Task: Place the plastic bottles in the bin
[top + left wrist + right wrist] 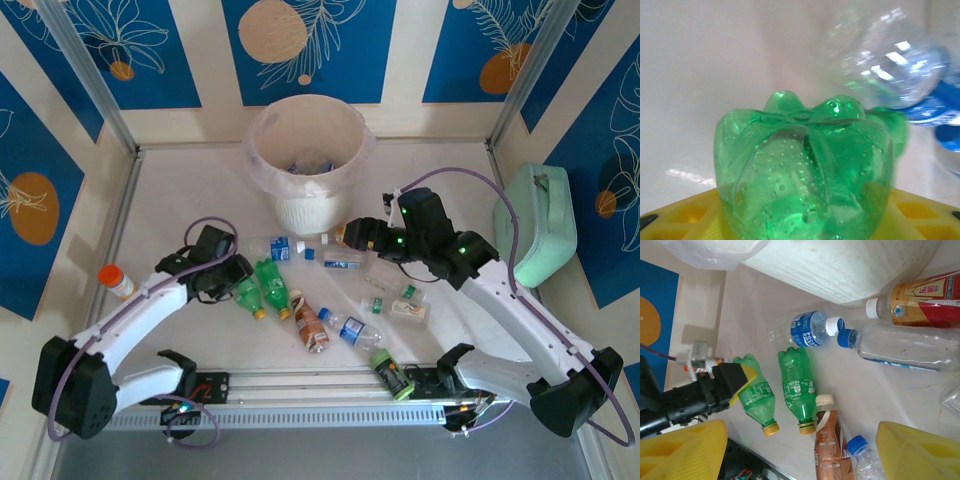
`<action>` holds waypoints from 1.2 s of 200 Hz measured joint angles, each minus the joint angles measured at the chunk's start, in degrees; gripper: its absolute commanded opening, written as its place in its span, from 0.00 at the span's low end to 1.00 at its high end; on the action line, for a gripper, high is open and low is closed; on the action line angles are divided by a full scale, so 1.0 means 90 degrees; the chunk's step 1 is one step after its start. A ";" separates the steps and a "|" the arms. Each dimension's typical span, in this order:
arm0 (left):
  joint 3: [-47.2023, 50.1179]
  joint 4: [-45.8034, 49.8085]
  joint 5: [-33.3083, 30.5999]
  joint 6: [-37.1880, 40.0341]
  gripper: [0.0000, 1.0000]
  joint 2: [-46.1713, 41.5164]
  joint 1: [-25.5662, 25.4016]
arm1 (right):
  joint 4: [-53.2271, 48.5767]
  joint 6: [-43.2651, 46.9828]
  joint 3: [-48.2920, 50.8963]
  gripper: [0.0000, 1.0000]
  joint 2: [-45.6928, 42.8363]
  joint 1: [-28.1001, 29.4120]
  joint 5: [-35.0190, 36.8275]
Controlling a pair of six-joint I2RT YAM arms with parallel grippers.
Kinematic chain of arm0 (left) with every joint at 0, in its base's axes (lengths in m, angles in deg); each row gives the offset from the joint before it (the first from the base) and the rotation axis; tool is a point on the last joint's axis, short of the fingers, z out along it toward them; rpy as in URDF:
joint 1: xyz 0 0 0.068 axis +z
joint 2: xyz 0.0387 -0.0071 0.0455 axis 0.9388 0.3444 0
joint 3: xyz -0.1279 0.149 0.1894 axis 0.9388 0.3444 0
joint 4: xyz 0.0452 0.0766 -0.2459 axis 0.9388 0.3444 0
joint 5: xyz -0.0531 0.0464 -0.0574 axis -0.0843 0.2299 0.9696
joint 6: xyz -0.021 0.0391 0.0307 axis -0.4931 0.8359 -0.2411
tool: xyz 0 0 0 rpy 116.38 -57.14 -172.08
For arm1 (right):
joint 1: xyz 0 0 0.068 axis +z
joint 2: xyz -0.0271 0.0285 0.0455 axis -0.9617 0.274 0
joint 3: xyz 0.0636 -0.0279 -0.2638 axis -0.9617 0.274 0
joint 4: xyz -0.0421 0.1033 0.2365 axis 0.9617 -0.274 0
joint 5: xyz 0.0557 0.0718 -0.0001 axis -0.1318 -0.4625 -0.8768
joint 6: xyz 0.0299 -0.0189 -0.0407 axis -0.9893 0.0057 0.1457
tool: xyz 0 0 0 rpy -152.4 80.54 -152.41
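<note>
My left jaws straddle the base of a green bottle point(802, 170) lying on the bench point(180, 200), near-left of the bin point(300, 207); gripped or not, I cannot tell. My right jaws gape empty.

Plastic bottles point(272, 285) lie scattered on the table point(180, 190) just before the bin point(305, 212) at the far middle, a case point(540, 225) well to its right, one lone bottle point(117, 281) far left.
</note>
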 measured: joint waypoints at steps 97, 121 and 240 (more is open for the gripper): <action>-0.3096 -0.0002 0.0648 0.0911 0.57 -0.0211 0.0041 | 0.0036 0.0073 -0.0253 0.79 0.0097 0.0248 -0.0046; -0.3242 -0.0508 0.1185 0.0903 0.56 -0.0012 0.0049 | 0.0036 0.0095 -0.0323 0.79 0.0163 0.0335 -0.0046; -0.6460 -0.1253 0.2016 0.0908 0.55 0.2504 0.0053 | 0.0039 0.0097 -0.0359 0.79 0.0335 0.0357 -0.0041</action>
